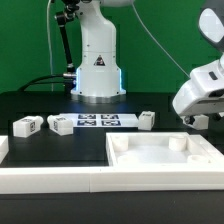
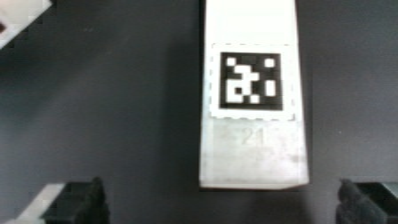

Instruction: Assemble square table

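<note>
Matt white plastic slab (image 1: pixel 140 160), matt black worktop (image 1: pixel 30 102)

Black bench (image 1: pixel 30 105) seen beneath all items, matte and dark; same dark surface shown in wrist view. Marker board (image 1: pixel 97 122) laid flat on bench near middle of exterior view: thin, white, row of black-and-white tags printed on it, nothing carried on it. Long white border rail (image 1: pixel 50 181) laid along near edge of bench, spanning exterior view's full width. Second white rail piece (image 1: pixel 3 149) cut off at exterior view's left. Green wall (image 1: pixel 20 40) seen behind bench.
</note>
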{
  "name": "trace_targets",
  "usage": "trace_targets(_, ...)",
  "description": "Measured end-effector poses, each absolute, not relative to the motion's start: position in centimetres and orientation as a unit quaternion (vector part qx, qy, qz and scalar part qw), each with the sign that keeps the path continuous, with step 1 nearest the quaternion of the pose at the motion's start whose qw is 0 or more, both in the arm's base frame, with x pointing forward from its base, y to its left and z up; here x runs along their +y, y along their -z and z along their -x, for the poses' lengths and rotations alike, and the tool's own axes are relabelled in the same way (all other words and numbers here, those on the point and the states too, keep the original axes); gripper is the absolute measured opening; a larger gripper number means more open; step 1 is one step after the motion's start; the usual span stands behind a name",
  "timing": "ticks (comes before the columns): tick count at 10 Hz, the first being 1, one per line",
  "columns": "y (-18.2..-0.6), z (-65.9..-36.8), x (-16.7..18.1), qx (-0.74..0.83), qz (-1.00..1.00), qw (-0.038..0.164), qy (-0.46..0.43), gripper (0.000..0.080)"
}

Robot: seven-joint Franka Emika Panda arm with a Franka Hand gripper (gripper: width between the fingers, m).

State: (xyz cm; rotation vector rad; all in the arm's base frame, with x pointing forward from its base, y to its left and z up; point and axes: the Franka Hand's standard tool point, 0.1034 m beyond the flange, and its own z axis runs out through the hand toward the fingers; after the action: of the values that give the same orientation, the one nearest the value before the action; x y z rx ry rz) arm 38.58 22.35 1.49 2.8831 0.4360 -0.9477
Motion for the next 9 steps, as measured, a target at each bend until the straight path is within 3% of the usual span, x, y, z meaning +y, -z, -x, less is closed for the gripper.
trace_targets(5, -1.0, -38.2, 22.2, 0.14, -0.937, 0.041, 0.319, 0.0649)
trace_targets(9, -0.8, -37.7, 22.2, 0.123, -0.892, 0.07, 0.43, 0.0649)
